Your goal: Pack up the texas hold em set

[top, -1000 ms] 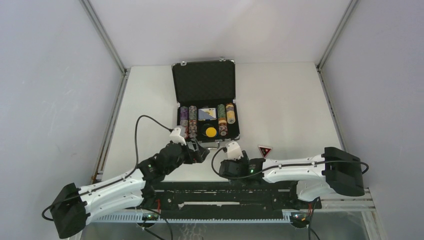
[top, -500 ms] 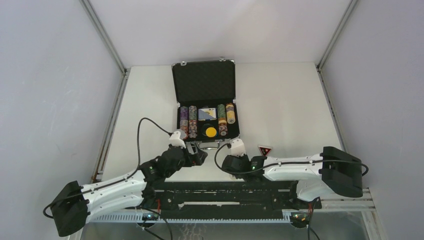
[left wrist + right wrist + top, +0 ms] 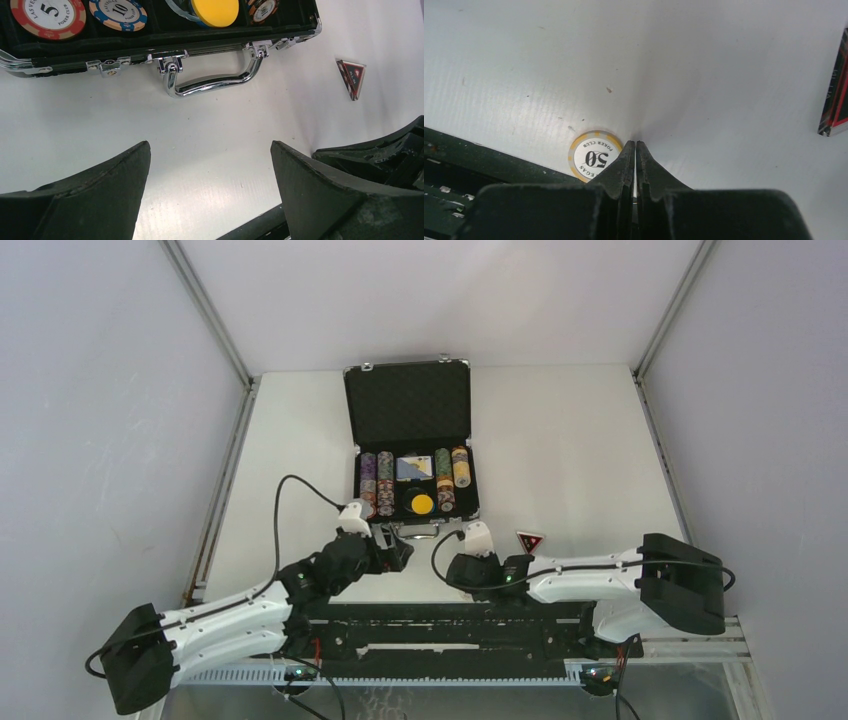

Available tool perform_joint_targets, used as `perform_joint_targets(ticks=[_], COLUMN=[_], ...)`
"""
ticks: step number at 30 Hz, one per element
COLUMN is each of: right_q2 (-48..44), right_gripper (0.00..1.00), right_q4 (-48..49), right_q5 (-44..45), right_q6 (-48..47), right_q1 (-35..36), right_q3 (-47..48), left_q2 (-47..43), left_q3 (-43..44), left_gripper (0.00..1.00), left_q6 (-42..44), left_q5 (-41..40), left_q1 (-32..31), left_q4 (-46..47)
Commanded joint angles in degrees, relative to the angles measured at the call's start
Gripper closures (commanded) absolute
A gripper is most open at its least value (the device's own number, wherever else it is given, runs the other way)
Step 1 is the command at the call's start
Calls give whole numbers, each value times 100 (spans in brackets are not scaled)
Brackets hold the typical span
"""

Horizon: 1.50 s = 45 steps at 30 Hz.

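Observation:
The black briefcase (image 3: 408,402) stands open at the table's middle, with its metal handle (image 3: 215,82) facing me. Inside it are chip stacks (image 3: 376,483), a card deck (image 3: 413,468) and a yellow button (image 3: 422,504). The red-black triangle token (image 3: 529,541) lies on the table to the right of the case. My left gripper (image 3: 210,150) is open over bare table just in front of the handle. My right gripper (image 3: 635,144) is shut low over the table with nothing seen between its fingers. A yellow-and-white "50" chip (image 3: 591,155) lies flat against its left finger.
A black rail (image 3: 469,155) runs along the near table edge just in front of the loose chip. My right arm (image 3: 380,150) sits close on the left gripper's right side. Metal frame posts (image 3: 210,310) and grey walls enclose the table.
My right gripper has gone from open to shut and shifted slightly to the right. My left gripper has drawn back a little toward the near edge and stayed open.

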Motion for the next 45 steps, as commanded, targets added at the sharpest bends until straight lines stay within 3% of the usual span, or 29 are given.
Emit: perform_joint_targets(ticks=[1, 14, 23, 27, 33, 45], right_q2=[19, -73, -612, -823, -648, -85], right_gripper=[91, 91, 64, 43, 22, 20], right_q4=[235, 12, -126, -140, 254, 658], right_q5=[-36, 81, 326, 398, 90, -208], right_q6=[137, 477, 323, 217, -543, -1330], right_q1=[141, 394, 128, 97, 487, 1029], right_q3=[21, 24, 21, 22, 26, 88], left_q2=[-157, -236, -245, -232, -212, -58], left_q3=[298, 318, 315, 310, 299, 276], left_gripper=[6, 6, 6, 6, 6, 5], left_q6=[183, 178, 216, 234, 204, 239], left_q5=[-194, -165, -153, -158, -160, -186], left_q1=[-29, -29, -29, -29, -29, -29], left_q4=[-42, -86, -77, -66, -33, 84])
